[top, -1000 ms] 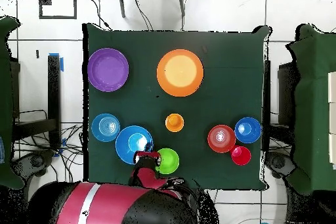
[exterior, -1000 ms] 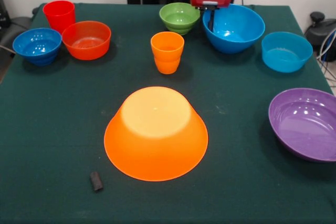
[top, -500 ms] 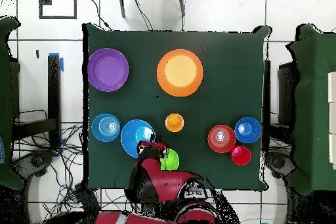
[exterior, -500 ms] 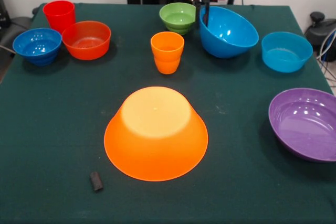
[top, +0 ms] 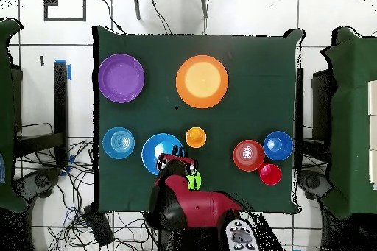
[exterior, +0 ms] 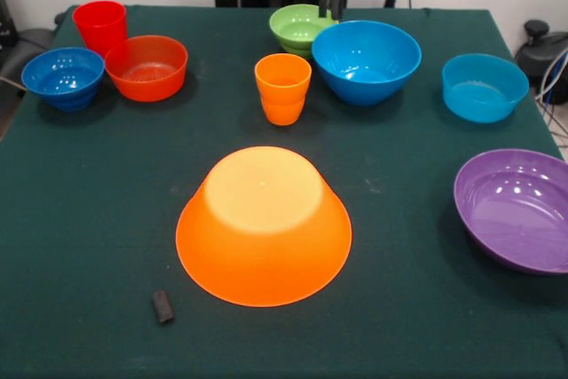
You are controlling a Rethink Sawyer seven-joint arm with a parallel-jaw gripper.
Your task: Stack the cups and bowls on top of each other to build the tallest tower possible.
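The desk [exterior: 80, 219] wears a dark green cloth. The largest bowl, the yellow-orange bowl [exterior: 264, 224], lies upside down at the middle of the front view. The purple bowl [exterior: 517, 208] sits upright at that view's right edge. The big blue bowl [exterior: 366, 60] rests level on the table, with the tool [exterior: 330, 2] raised clear of its far rim beside the green bowl [exterior: 300, 28]; overhead, the red arm [top: 195, 207] covers much of the green bowl. The light-blue bowl [exterior: 485, 86] stands apart to the right. The orange-red bowl [exterior: 145, 67] sits to the right of the dark-blue bowl [exterior: 63, 77] and the red cup [exterior: 99, 26]. The orange cup [exterior: 283, 87] stands upright, centre. A small dark object [exterior: 161, 305] lies near the front edge.
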